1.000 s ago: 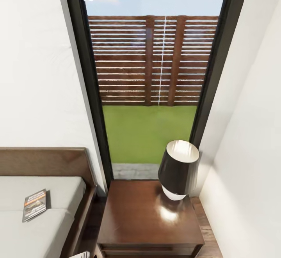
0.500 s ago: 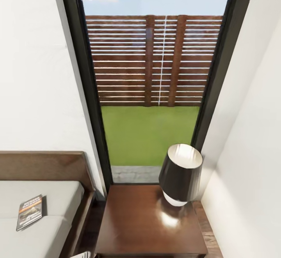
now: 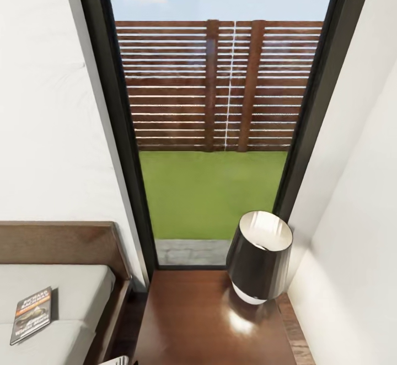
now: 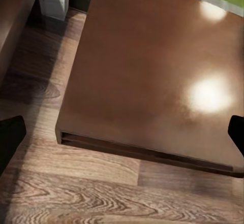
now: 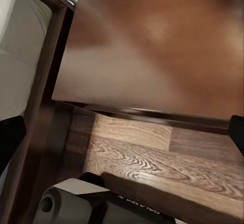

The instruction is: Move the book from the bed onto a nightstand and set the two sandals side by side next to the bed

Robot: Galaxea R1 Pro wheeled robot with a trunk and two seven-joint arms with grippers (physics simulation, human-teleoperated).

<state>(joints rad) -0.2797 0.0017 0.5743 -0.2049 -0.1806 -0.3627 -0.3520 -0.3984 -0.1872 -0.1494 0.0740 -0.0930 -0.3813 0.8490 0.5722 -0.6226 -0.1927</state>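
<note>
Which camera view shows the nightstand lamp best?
The head view: the lamp stands whole there, black shade and white base, on the far right part of the nightstand. The left wrist view gives the nightstand's glossy top with bright reflections; the right wrist view gives it blurred.

this is looking like a bedroom in a home. a bed [image 3: 82,293] with a dark brown wooden headboard and a pale mattress is standing against a white wall [image 3: 49,133]. just beside it a glossy dark brown nightstand [image 3: 193,326] is carrying a black-shaded lamp [image 3: 260,255] at its back right corner. behind it a tall dark-framed window [image 3: 212,133] is showing a lawn and a slatted fence. wood planks are covering the floor [image 4: 76,193].
</note>
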